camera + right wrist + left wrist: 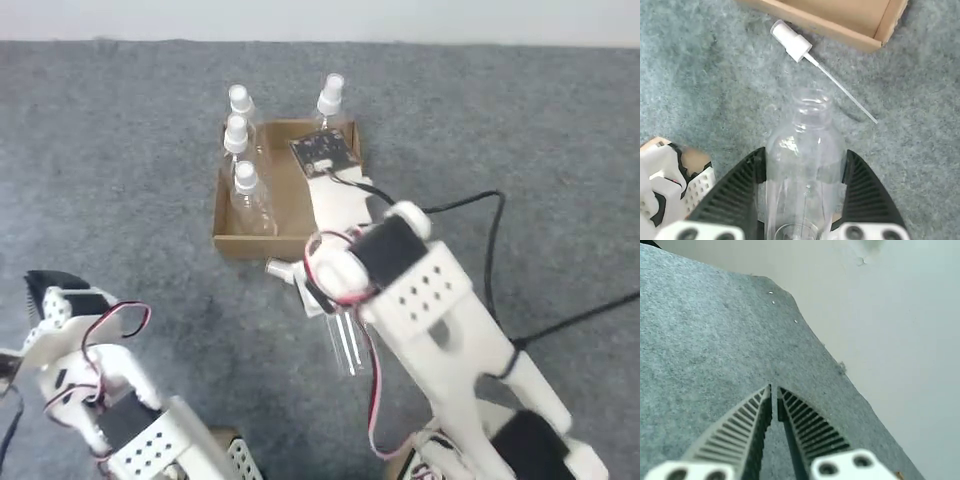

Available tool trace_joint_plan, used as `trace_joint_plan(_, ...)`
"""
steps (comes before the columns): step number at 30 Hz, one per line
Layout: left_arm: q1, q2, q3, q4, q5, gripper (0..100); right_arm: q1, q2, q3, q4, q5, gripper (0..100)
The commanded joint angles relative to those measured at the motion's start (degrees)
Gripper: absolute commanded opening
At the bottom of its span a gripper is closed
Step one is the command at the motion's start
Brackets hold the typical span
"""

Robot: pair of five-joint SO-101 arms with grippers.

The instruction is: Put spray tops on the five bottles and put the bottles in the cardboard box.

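My right gripper (804, 154) is shut on the body of a clear bottle (805, 150) whose neck is open, with no top on it. From above the bottle (345, 345) pokes out under the right arm (400, 270). A white spray top (792, 42) with its long tube lies on the carpet between the bottle's mouth and the cardboard box (850, 35). The same spray top (282, 270) rests just in front of the box (222, 215). Three capped bottles (246, 178) stand along the box's left wall, and another (330, 95) at its far right corner. My left gripper (774, 390) is shut and empty.
Grey carpet covers the work area. The left gripper (50, 290) is raised at the near left, far from the box. The carpet's edge (840, 367) meets a pale floor. Black cables (490, 250) trail to the right of the right arm.
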Motion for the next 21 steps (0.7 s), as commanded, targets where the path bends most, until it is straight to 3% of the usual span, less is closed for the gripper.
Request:
trace_joint_plan(1,1.3,-1.0,-0.6,1.5,-0.4,1,0.7,-7.0,4.1,-4.4,-0.4,8.2)
trace_joint_plan(14,1.6,-1.0,-0.6,1.6,-0.4,1,0.7,-28.8,30.4,-28.3,0.0,8.4)
trace_joint_plan(21,1.6,-1.0,-0.6,1.8,-0.4,1,0.7,-39.5,40.1,-34.3,11.3,8.4)
